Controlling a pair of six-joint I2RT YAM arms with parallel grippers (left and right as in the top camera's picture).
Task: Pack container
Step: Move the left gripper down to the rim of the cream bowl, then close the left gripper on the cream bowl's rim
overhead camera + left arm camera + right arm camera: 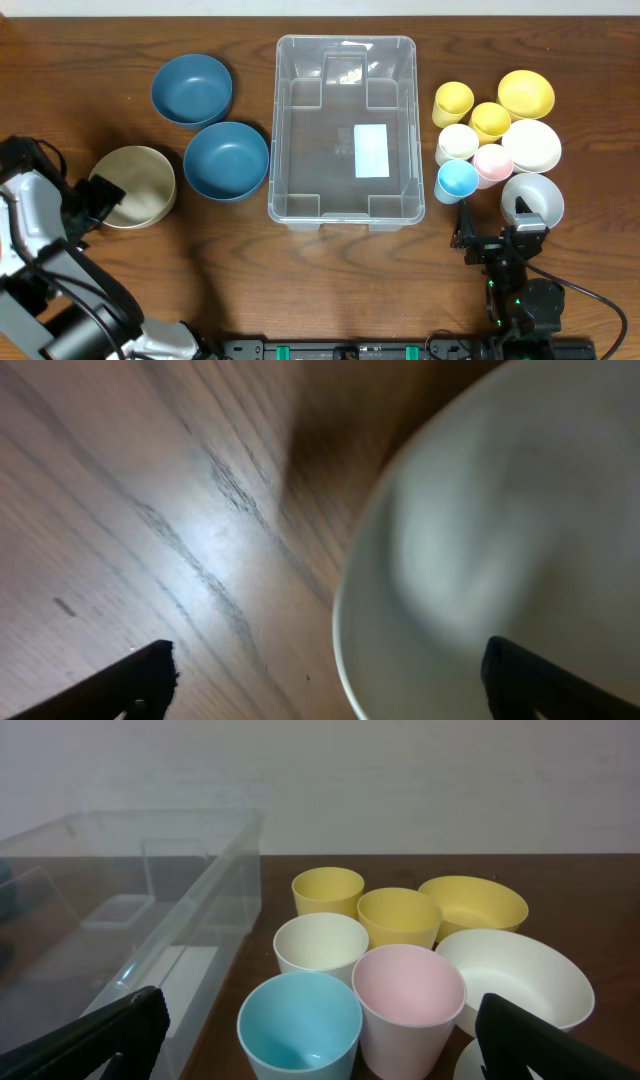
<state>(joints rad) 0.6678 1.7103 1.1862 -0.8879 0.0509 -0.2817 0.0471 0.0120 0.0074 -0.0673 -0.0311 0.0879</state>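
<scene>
1. We saw the large clear plastic rectangular container point(277, 130) standing in the middle of the dark wooden table point(100, 40), with a white label point(372, 150) on its floor.
2. To its left stood a dark blue round bowl point(191, 89) towards the back. A second dark blue bowl point(226, 160) sat nearer the front, just beside the container's left wall.
3. Further left sat a beige round bowl point(140, 175), and the left gripper point(100, 200) was at its left rim.
4. In the left wrist view, the left gripper point(328, 660) had its fingers spread wide and unclenched, with the pale rim of the beige round bowl point(500, 540) between them. One fingertip point(140, 675) was over bare wood and the other over the bowl's inside. We could not tell whether either touched the bowl.
5. Right of the container stood a close cluster:
   - a yellow cup point(452, 102)
   - a second yellow cup point(490, 121)
   - a yellow bowl point(526, 93)
   - a white cup point(457, 143)
   - a pink cup point(492, 163)
   - a light blue cup point(457, 180)
   - a white bowl point(531, 144)
   - a pale grey bowl point(545, 190)
6. The right gripper point(495, 238) was just in front of the light blue cup and the pale grey bowl.
7. In the right wrist view, the right gripper point(320, 1030) had its fingers wide apart and released. The light blue cup point(300, 1020) and pink cup point(408, 995) were nearest ahead of it, and the container point(150, 900) was on the left.
</scene>
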